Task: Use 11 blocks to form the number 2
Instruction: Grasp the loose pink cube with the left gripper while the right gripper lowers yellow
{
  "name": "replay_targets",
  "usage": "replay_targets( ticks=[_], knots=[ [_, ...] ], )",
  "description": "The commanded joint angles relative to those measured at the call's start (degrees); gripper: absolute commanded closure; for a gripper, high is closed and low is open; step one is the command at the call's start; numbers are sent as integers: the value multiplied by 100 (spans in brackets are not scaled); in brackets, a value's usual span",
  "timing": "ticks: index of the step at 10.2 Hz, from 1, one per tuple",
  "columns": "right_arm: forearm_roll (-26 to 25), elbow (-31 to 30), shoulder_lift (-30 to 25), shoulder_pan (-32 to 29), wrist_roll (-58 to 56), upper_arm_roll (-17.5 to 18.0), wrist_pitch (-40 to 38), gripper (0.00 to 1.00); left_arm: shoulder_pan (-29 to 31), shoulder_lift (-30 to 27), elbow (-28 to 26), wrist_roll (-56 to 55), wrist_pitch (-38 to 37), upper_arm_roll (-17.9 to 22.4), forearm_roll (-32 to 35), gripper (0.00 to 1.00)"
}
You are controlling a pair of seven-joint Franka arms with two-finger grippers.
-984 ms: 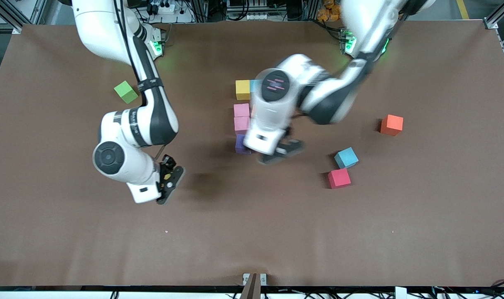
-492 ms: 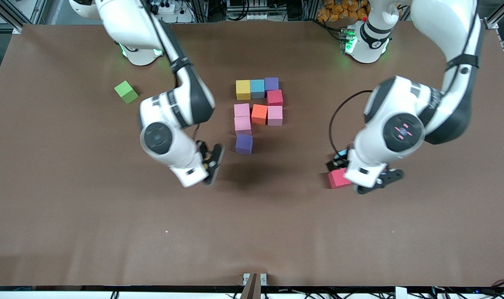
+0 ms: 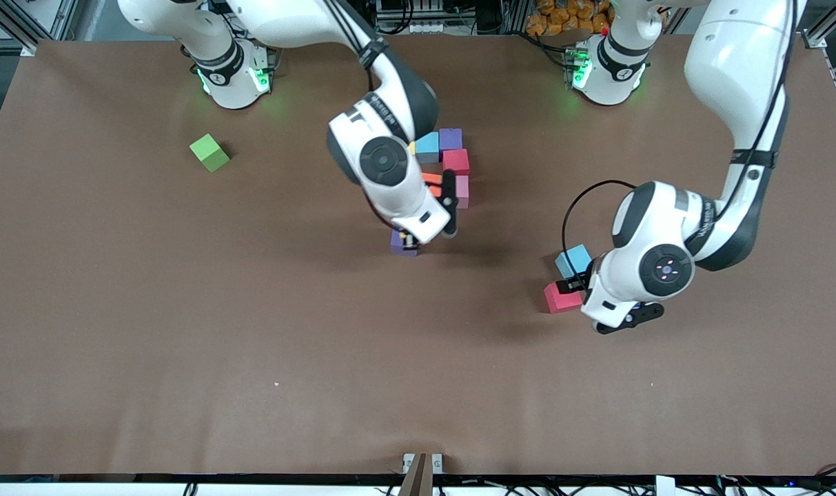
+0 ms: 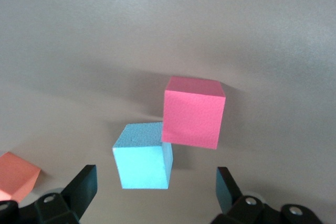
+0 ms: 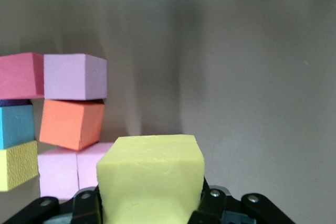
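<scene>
Several blocks form a partial number 2 mid-table: a light blue block (image 3: pixel 428 146), purple (image 3: pixel 451 138), red (image 3: pixel 457 161) and pink (image 3: pixel 462 191), with another purple block (image 3: pixel 398 246) at the end nearer the camera. My right gripper (image 3: pixel 440 219) hangs over this cluster, shut on a yellow block (image 5: pixel 151 177), and hides part of it. The right wrist view shows an orange block (image 5: pixel 71 123) and pink blocks (image 5: pixel 74 76) in the cluster. My left gripper (image 4: pixel 156 188) is open over a loose light blue block (image 4: pixel 143 156) that touches a red block (image 4: pixel 193 112).
A green cube (image 3: pixel 209 152) lies alone toward the right arm's end of the table. Another orange block (image 4: pixel 16 176) shows at the edge of the left wrist view, hidden under the left arm in the front view.
The right arm has swung in over the cluster of blocks. The left arm left the cluster, moved out to the loose light blue and red blocks and settled there, open.
</scene>
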Motion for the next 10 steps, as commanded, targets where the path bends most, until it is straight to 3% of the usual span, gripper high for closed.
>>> replay_targets(
  ticks=[1, 10],
  knots=[
    [70, 397, 428, 116, 141, 21, 235, 90, 17, 245, 7, 52, 405, -34, 115, 0],
    [35, 336, 992, 258, 195, 21, 807, 91, 26, 782, 7, 34, 1470, -34, 45, 0]
  ],
)
